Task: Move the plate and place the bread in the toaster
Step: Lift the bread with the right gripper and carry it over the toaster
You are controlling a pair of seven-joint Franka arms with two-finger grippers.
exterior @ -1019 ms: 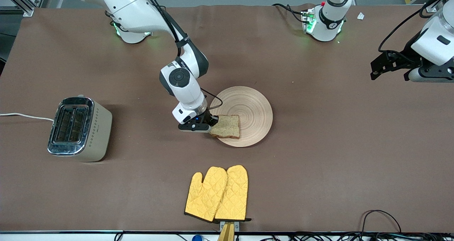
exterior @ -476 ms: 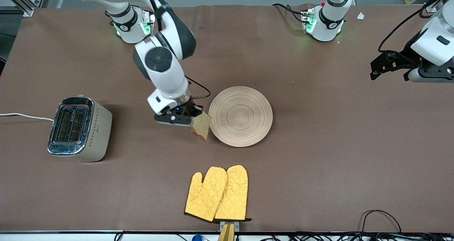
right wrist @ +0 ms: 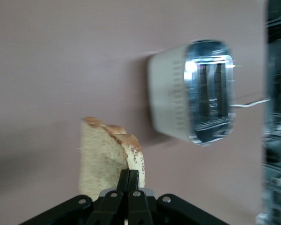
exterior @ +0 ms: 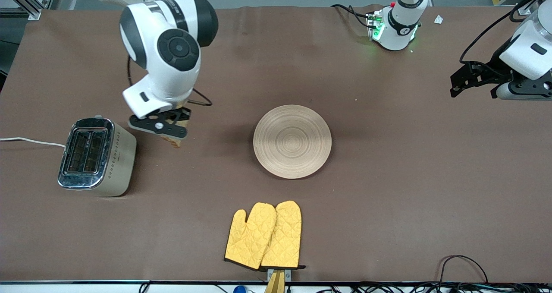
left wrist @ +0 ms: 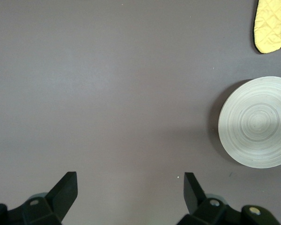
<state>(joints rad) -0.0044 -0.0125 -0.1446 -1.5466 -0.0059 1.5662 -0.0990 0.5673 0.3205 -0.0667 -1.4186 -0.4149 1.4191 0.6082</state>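
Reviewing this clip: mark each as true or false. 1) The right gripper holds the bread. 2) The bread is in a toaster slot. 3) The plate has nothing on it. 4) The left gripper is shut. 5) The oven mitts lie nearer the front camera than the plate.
1) True: the right gripper is shut on the bread.
2) False: the bread hangs in the air over the table beside the toaster, whose slots hold nothing.
3) True: the plate is bare.
4) False: the left gripper is open, waiting over the table at the left arm's end.
5) True: the oven mitts lie nearer than the plate.
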